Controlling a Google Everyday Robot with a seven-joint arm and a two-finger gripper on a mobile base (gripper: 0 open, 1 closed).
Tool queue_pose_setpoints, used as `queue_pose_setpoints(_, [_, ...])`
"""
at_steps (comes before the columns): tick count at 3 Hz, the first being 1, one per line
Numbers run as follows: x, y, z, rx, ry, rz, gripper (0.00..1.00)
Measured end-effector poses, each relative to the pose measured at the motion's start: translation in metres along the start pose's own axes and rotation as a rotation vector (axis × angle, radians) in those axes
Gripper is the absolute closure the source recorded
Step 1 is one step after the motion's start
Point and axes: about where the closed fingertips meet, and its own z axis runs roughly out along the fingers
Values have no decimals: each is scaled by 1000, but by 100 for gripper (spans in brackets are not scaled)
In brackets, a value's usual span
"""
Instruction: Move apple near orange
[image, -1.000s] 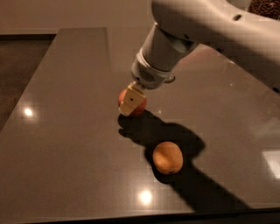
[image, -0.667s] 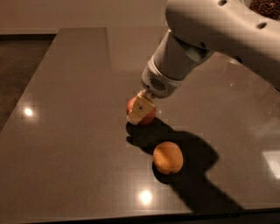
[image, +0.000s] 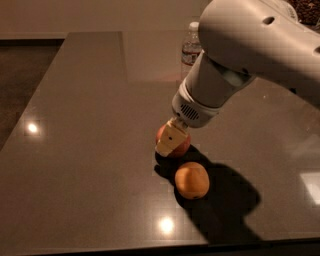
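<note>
The red apple (image: 183, 146) is at the middle of the dark table (image: 85, 130), just above and left of the orange (image: 192, 180), with a small gap between the two fruits. My gripper (image: 174, 145) reaches down from the upper right and is opening around the apple. Its cream-coloured front finger (image: 169, 140) covers the apple's left face, and the other finger is hidden behind the fruit. The orange lies free on the table, in the arm's shadow.
A clear water bottle (image: 190, 48) stands at the back of the table, partly behind my arm. The table's front edge runs well below the orange. The floor drops away beyond the left edge.
My gripper has carried the apple to the right and toward the front, from well apart from the orange to right beside it. The orange has not moved.
</note>
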Motion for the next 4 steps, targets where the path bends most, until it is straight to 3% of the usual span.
queue_pose_setpoints(2, [18, -1, 4, 29, 59, 78, 28])
queue_pose_setpoints(3, [23, -4, 3, 49, 46, 106, 5])
queue_pose_setpoints(4, [23, -3, 4, 50, 45, 105, 0])
